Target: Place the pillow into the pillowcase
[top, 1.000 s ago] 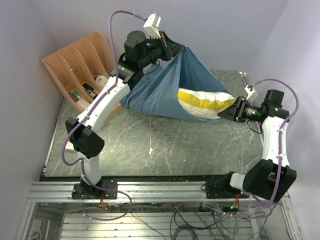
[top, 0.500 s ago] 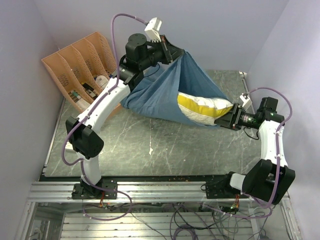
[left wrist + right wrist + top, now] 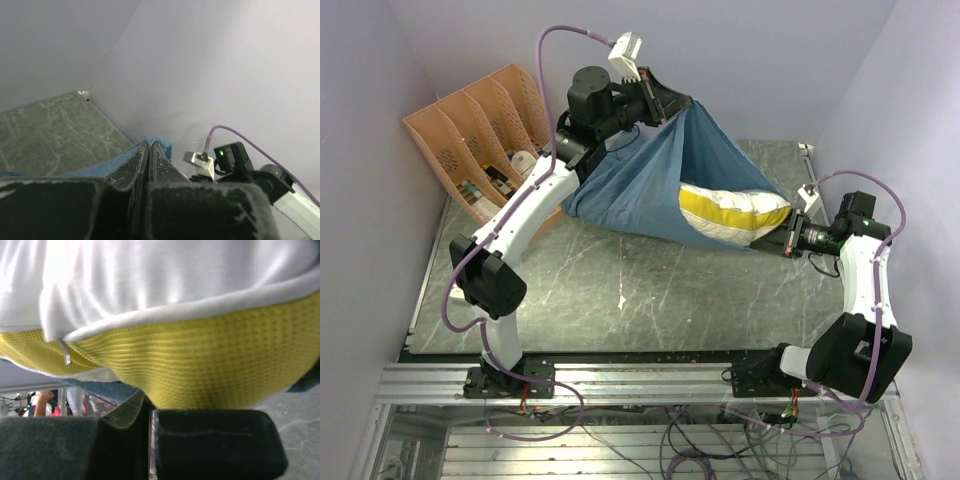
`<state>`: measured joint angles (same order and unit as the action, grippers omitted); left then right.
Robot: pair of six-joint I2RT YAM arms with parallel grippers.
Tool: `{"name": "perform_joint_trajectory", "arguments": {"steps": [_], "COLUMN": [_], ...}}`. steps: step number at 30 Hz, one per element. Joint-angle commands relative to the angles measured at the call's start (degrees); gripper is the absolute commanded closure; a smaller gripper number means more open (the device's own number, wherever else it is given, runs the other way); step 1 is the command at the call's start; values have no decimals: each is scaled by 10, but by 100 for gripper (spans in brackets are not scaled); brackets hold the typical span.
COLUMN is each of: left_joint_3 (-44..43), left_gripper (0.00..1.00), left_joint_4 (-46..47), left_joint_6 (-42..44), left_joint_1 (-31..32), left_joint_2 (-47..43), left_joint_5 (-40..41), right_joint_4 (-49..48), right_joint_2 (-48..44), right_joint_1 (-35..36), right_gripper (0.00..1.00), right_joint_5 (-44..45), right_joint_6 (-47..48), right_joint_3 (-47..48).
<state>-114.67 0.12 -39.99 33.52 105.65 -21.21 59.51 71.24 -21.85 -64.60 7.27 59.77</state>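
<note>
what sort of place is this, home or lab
Most likely a robotics lab cell: a left arm and right arm bolted to a metal frame, a stone-patterned table boxed in by plain lilac walls, loose cables underneath.

You've got the pillowcase (image 3: 630, 190), wrinkled medium-blue fabric, hoisted up by one top corner. It drapes like a hammock over the back half of the table (image 3: 620, 290). The pillow (image 3: 735, 215) sits partway inside at the right, lying roughly level. It's plump, with a cream-white top and a yellow waffle-textured side edged in white piping. Its right end pokes out of the opening, uncovered.
</note>
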Motion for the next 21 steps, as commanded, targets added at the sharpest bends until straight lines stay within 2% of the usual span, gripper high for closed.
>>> {"name": "perform_joint_trajectory", "arguments": {"steps": [1,3,5,8,11,15,16,19,21], "left_joint_3": [18,64,134,214,239,275,290,324,342], "left_gripper": [93,93,93,93,93,92,89,56,37], "left_joint_4": [98,126,166,140,59,28,25,20,18], "left_joint_6": [-26,-41,-51,-1,83,120,128,144,150], "left_joint_1": [-9,-7,3,41,84,99,100,100,99], "left_joint_2": [-31,-50,-77,-107,-122,-143,-151,-185,-216], "left_joint_5": [-51,-92,-122,-121,-72,-11,6,47,82], "right_joint_4": [-95,-180,-305,-470,-525,-544,-545,-536,-535], "right_joint_2": [15,7,-7,2,48,82,83,84,83], "right_joint_1": [3,2,3,21,69,149,168,204,211], "right_gripper": [100,100,100,100,100,100,100,100,100], "right_joint_5": [9,21,22,22,28,52,62,93,102], "right_joint_6": [-39,-86,-169,-280,-324,-311,-297,-254,-239], "right_joint_3": [68,104,120,147,187,179,171,159,158]}}
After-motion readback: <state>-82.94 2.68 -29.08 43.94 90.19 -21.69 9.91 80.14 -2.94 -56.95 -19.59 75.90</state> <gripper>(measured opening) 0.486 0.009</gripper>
